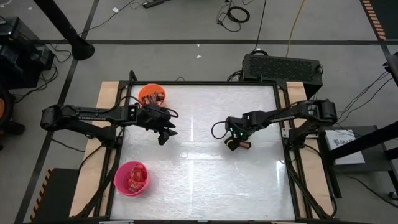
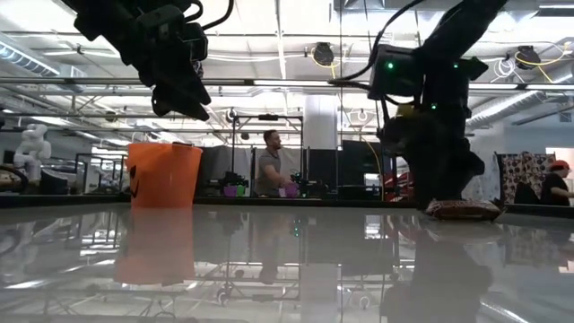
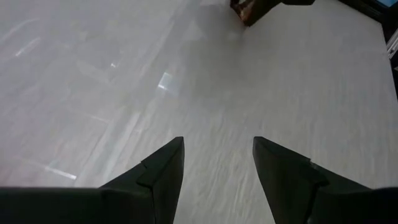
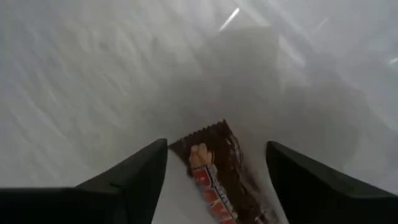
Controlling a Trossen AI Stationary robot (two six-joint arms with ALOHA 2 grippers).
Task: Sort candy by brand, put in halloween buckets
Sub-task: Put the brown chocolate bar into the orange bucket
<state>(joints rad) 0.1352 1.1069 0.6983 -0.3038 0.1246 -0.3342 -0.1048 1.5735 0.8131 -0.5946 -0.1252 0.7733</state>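
Observation:
One dark brown candy bar [image 4: 214, 177] with red marks lies flat on the white table [image 1: 199, 180], right of centre. My right gripper [image 4: 217, 149] points steeply down over it, open, one finger on each side of the bar, with a gap on both sides. In the low view the bar [image 2: 462, 209] rests on the table at the foot of that gripper. My left gripper [image 1: 165, 134] hangs open above the table near the orange bucket [image 1: 152, 94], with nothing between its fingers [image 3: 168, 168]. The pink bucket [image 1: 132, 178] stands near the table's front left. Both buckets hold candy.
The orange bucket [image 2: 163, 175] stands at the table's far left. A black box [image 1: 283, 65] sits beyond the far edge. People and benches show in the room behind the table. Bare tabletop stretches between the two arms and toward the near edge.

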